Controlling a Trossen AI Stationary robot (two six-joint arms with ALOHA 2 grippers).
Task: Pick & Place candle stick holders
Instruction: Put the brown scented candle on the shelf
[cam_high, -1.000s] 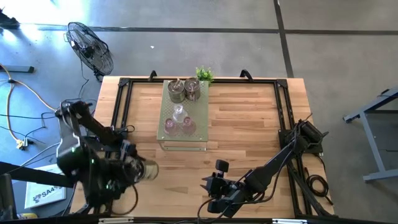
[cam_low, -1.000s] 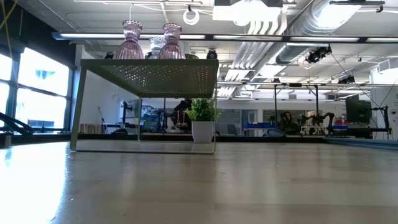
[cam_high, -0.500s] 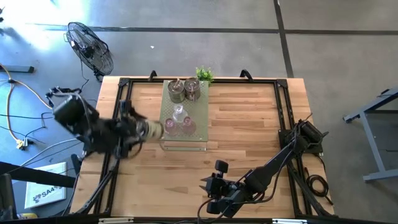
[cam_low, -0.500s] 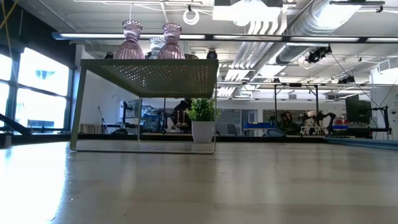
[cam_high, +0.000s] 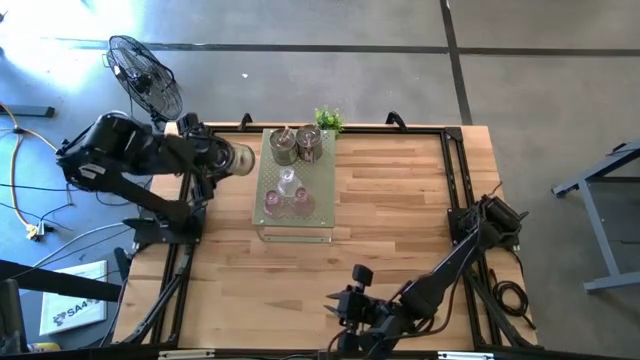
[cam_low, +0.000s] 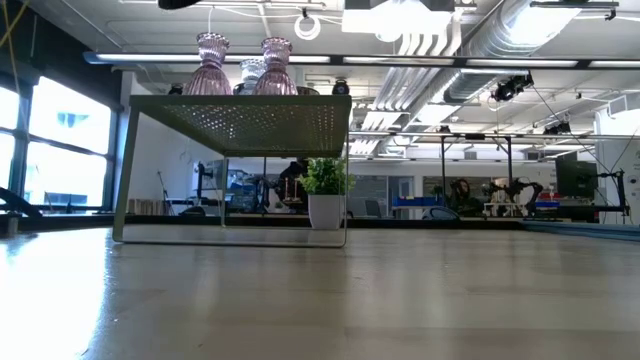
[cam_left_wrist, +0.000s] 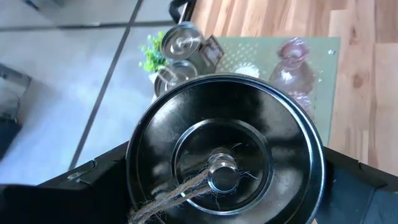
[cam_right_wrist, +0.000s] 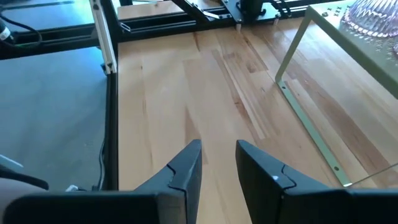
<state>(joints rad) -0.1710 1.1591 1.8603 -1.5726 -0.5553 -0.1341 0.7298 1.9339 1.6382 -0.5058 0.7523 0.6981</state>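
A: What appears at the left of the table?
B: The left gripper (cam_high: 232, 158) is raised near the table's far left edge, just beside the pale green board (cam_high: 322, 222). Its fingers grasp a metal candle holder (cam_left_wrist: 225, 163), seen from the left wrist as a dark round cup with a short wick-like strand at its centre.

A: Where are the other candle holders?
B: On the board. Two metal holders (cam_high: 284, 146) and (cam_high: 310, 144) stand at its far end, close together. A clear glass holder (cam_high: 288, 183) stands behind two pink glass holders (cam_high: 273, 204) and (cam_high: 300, 205), which are side by side nearer the front. In the low view the pink pair (cam_low: 211, 64) stands upright on the board's raised top. A small green plant (cam_high: 328, 119) sits just beyond the board's far right corner.

A: And at the right?
B: The right gripper (cam_high: 345, 312) waits well above the table's (cam_high: 400, 190) near edge, right of centre. Its fingers (cam_right_wrist: 188, 167) are nearly closed, a narrow gap between them, holding nothing.
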